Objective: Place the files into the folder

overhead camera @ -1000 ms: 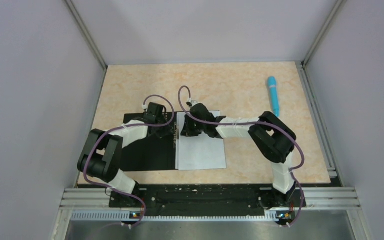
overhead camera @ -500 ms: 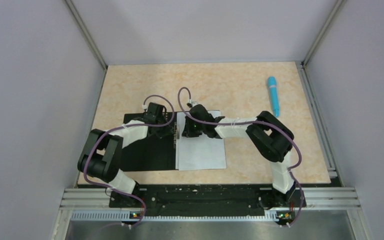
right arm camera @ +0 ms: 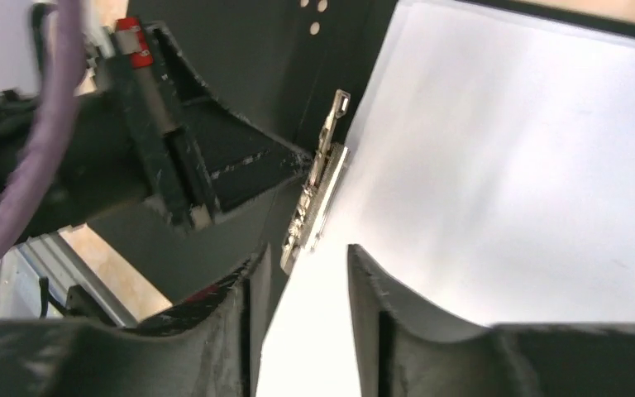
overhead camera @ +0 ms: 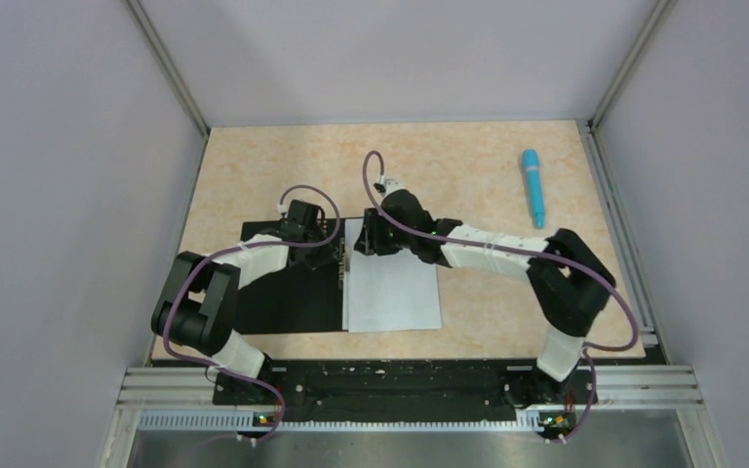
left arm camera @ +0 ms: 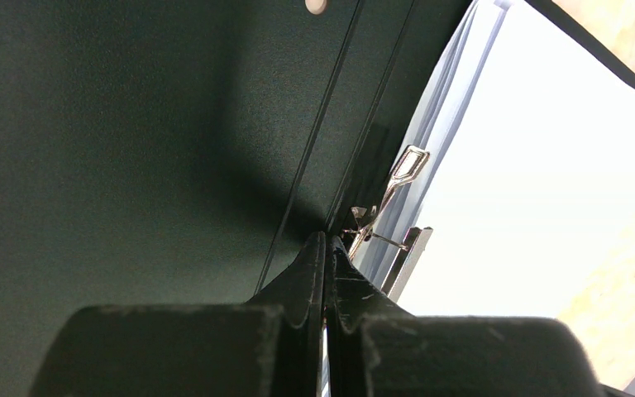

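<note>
Left gripper [left arm camera: 325,241]: I see it pinched closed, tips on the open folder [overhead camera: 278,292] spine, beside the metal clip [left arm camera: 398,178].
Right gripper [right arm camera: 302,258]: narrowly parted above the clip, gripping nothing.
Files [overhead camera: 395,292]: flat on folder's right half, long axis near-to-far.

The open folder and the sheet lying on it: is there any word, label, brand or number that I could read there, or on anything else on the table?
No text can be read in any view.
The folder: plain black inside, no label showing.
The white paper: blank.
The metal clip: no marking seen.
The blue pen: too small to tell whether it bears print.
</note>
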`<state>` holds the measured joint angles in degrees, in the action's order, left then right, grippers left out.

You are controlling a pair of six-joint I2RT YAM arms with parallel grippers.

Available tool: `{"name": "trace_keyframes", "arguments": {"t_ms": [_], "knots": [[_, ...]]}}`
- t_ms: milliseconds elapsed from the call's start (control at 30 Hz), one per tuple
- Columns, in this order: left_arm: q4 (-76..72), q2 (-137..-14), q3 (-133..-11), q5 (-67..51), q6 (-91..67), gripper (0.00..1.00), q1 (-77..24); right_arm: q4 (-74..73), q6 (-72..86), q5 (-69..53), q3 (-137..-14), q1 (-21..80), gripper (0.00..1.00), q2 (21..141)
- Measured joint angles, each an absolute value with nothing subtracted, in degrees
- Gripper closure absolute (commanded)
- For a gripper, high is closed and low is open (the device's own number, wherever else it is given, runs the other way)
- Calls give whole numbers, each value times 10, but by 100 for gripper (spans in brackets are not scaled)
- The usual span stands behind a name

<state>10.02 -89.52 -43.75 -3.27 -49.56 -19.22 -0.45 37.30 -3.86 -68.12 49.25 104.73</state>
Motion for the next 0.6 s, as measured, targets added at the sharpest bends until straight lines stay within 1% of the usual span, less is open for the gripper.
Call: {"name": "trace_keyframes", "arguments": {"t_ms": [100, 200, 300, 433, 600], "knots": [[100, -895, -437, -34, -496, 100, -192, -10, 368, -14, -623, 480, 46, 959], [99, -895, -437, -36, -496, 100, -192, -27, 365, 17, -551, 451, 45, 881], [96, -896, -437, -40, -496, 100, -192, -47, 366, 47, -485, 428, 45, 832], [95, -897, -437, -42, -496, 100, -192, -81, 366, 69, -425, 421, 44, 806], [92, -899, -437, -48, -496, 100, -192, -90, 366, 75, -394, 417, 44, 803]]}}
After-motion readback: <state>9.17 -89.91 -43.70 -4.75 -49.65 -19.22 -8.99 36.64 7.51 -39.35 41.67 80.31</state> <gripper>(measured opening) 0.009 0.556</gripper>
